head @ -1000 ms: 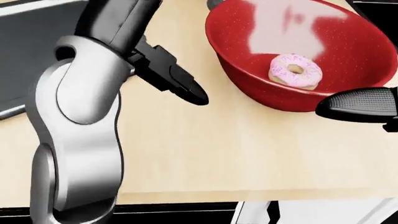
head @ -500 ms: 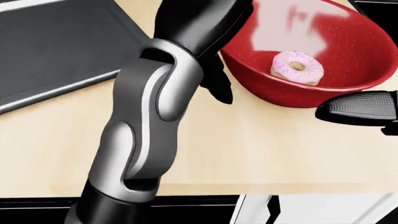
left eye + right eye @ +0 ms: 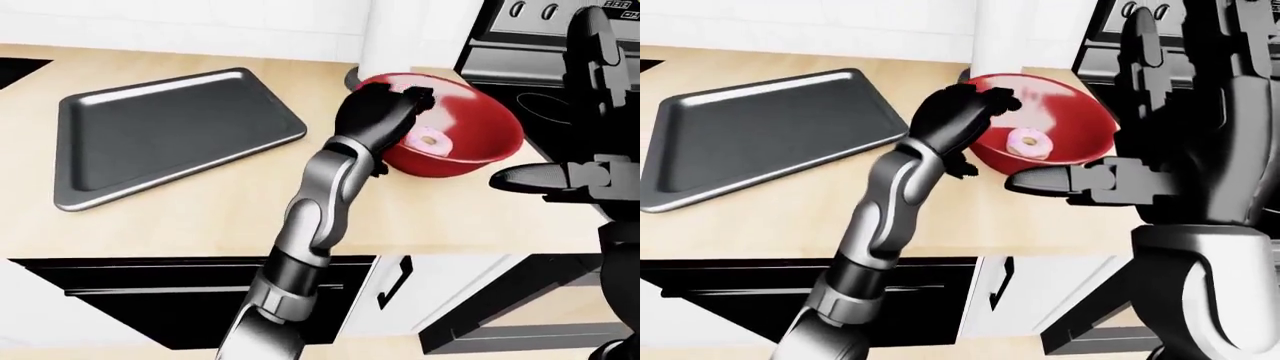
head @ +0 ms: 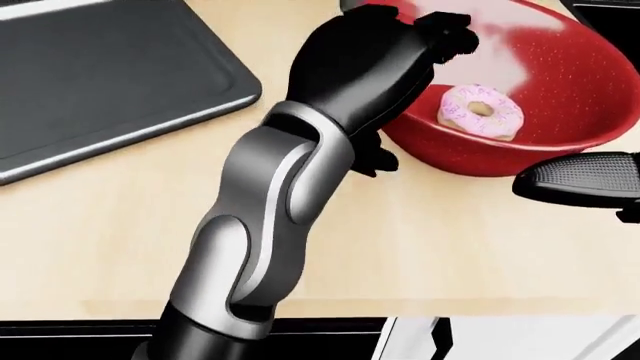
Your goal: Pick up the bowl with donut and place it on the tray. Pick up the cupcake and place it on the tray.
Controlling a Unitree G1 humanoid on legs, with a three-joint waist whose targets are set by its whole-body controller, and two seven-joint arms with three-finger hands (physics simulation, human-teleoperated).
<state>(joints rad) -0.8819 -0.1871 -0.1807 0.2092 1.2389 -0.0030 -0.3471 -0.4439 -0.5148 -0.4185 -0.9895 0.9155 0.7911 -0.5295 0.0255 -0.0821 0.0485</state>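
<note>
The red bowl [image 4: 560, 112] is sitting on the pale wooden tabletop [image 4: 430, 247], to the right of the dark metal tray [image 3: 160, 127] in the head view, with the pink-frosted donut [image 4: 480, 111] lying inside it. The left hand [image 4: 365, 71] is reaching over the bowl's left rim, its black fingers [image 4: 445, 30] curling over the edge and one finger hanging outside the wall, though whether they are truly clamping the rim cannot be told. The right hand [image 3: 1180, 127] is hovering near the bowl's right side with its fingers spread open, gripping nothing.
</note>
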